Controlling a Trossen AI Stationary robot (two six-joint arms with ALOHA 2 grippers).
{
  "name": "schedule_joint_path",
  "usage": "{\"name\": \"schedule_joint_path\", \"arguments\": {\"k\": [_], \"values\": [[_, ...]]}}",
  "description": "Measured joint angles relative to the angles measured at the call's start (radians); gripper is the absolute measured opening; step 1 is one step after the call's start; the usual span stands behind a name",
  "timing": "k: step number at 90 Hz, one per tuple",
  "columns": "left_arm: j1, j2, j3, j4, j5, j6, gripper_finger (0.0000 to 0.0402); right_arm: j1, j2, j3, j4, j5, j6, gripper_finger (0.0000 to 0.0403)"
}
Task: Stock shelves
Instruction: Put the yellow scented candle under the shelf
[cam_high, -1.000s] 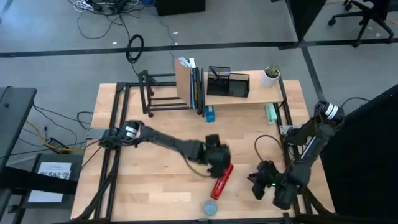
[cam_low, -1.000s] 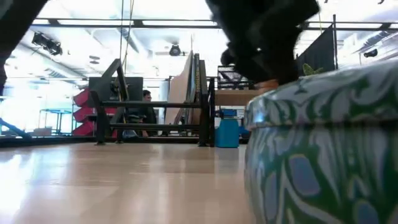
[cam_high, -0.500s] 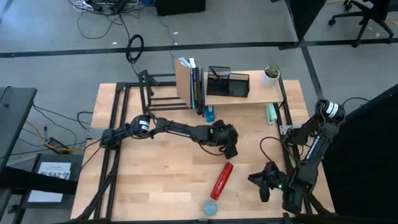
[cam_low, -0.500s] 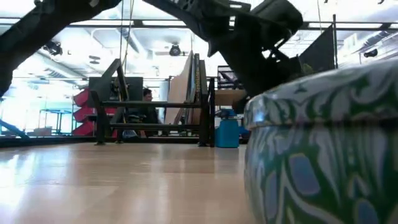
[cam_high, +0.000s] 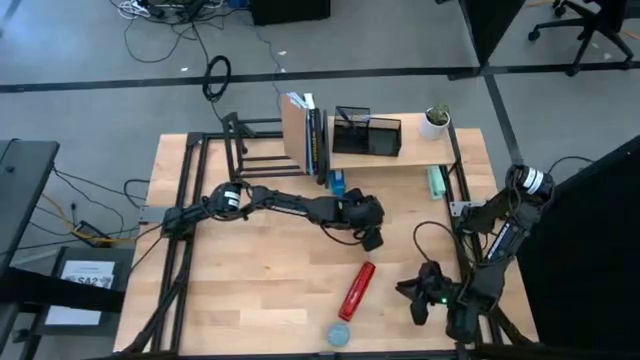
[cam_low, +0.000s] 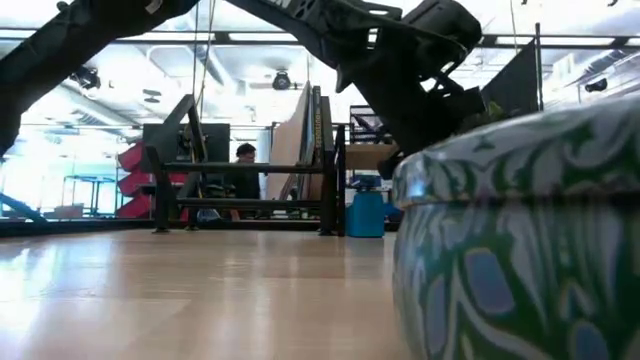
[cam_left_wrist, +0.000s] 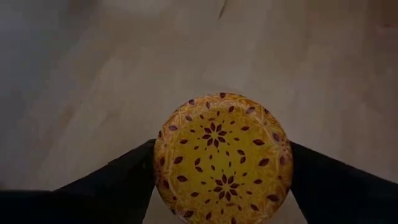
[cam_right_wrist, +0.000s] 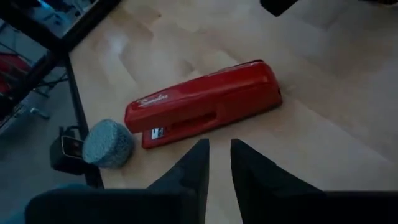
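Left claw (cam_left_wrist: 222, 163) pinched a round yellow patterned tin (cam_left_wrist: 222, 155) above mid-desk (cam_high: 250, 290).
The wooden plank shelf (cam_high: 415, 155) at the desk's far edge carried a black mesh organizer (cam_high: 367, 133) and a small potted plant (cam_high: 435, 121), with books (cam_high: 305, 135) upright between it and the black tube rack (cam_high: 255, 150). Right claw (cam_right_wrist: 216, 163), fingers nearly pressed together, hovered near a red stapler (cam_high: 356, 290) and a blue-patterned tin (cam_high: 340, 334).

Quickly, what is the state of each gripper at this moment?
Left gripper: shut on a round yellow patterned tin, above the table.
Right gripper: jaws nearly together, holding nothing, near the red stapler.
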Motion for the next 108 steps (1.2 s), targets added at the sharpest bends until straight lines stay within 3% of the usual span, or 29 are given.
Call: {"name": "schedule_joint_path", "arguments": {"k": [22, 35, 51, 65, 85, 96, 108], "values": [[0.000, -0.001, 0.068, -0.053, -0.030, 0.019, 0.0357, -0.004, 0.000, 0.000, -0.004, -0.006, -0.001, 0.0038], [-0.011, 0.000, 0.200, -0.243, -0.095, 0.032, 0.0359, -0.043, -0.001, -0.025, -0.023, -0.035, -0.003, 0.0038], [-0.104, -0.002, 0.411, -0.557, -0.141, -0.003, 0.0353, -0.169, -0.001, -0.100, -0.027, -0.172, -0.059, 0.0021], [-0.257, -0.064, 0.374, -0.636, -0.223, -0.114, 0.0345, -0.298, -0.001, -0.128, -0.017, -0.227, -0.192, 0.0002], [-0.474, -0.055, 0.371, -0.678, -0.385, -0.322, 0.0335, -0.500, -0.001, -0.177, 0.072, -0.360, -0.459, 0.0001], [-0.533, -0.053, 0.371, -0.677, -0.500, -0.353, 0.0335, -0.615, -0.001, -0.194, 0.110, -0.418, -0.583, 0.0000], [-0.552, -0.053, 0.371, -0.677, -0.511, -0.362, 0.0335, -0.736, -0.001, -0.195, 0.160, -0.433, -0.717, 0.0000]]}}
